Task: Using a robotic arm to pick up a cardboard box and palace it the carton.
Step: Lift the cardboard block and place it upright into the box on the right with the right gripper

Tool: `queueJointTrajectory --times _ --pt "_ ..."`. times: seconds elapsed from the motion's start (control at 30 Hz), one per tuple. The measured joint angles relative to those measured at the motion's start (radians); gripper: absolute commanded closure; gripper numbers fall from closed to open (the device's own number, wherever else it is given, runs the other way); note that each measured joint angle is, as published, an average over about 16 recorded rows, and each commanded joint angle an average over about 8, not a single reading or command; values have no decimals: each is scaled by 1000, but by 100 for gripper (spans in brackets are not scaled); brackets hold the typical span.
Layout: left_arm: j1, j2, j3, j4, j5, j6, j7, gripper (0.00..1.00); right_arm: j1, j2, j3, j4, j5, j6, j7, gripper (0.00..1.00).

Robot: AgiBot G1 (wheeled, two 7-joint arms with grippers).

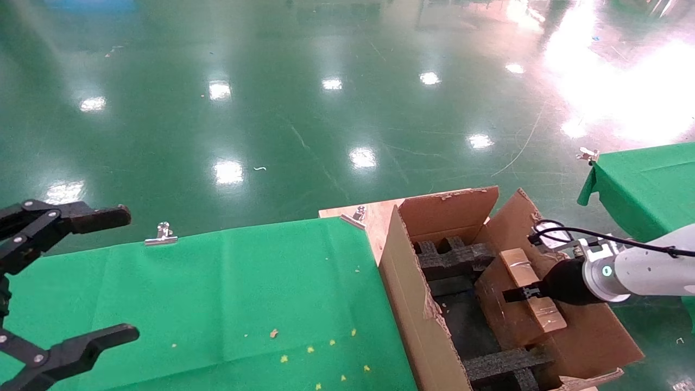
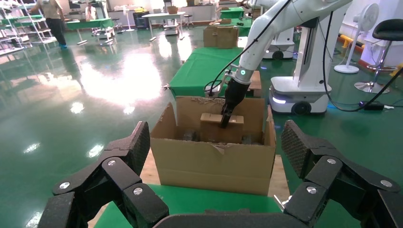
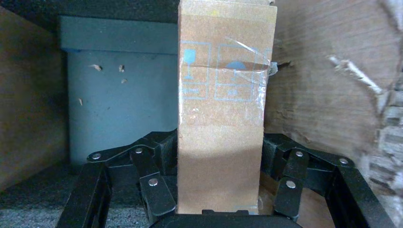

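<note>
Cardboard box [image 1: 529,296] sits inside the carton [image 1: 418,304], pinched on both sides by the right gripper [image 1: 524,294] of the robotic arm [image 1: 646,269]. Only the right wrist view shows blue printed marks and clear tape on the cardboard box [image 3: 221,118]. The left wrist view shows the carton [image 2: 214,161] from outside, its bottom hidden. The left gripper [image 1: 65,282] hangs spread wide above the green worktop [image 1: 217,293], partly cut off.
</note>
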Motion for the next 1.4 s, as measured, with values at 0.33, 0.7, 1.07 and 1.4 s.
queueJointTrajectory --times 0.33,0.7,1.07,1.4 --pt "0 0 0 0 0 0 0 0 -54 -42 7 -67 32 -5 -39 100" --pt "0 0 0 0 -1 0 0 0 -84 -71 20 -119 62 -19 -76 0" --pt "0 0 0 0 -1 0 0 0 -80 -70 22 -118 65 -23 -79 0" --pt "0 0 0 0 -1 0 0 0 -60 -55 25 -102 62 -31 -84 0"
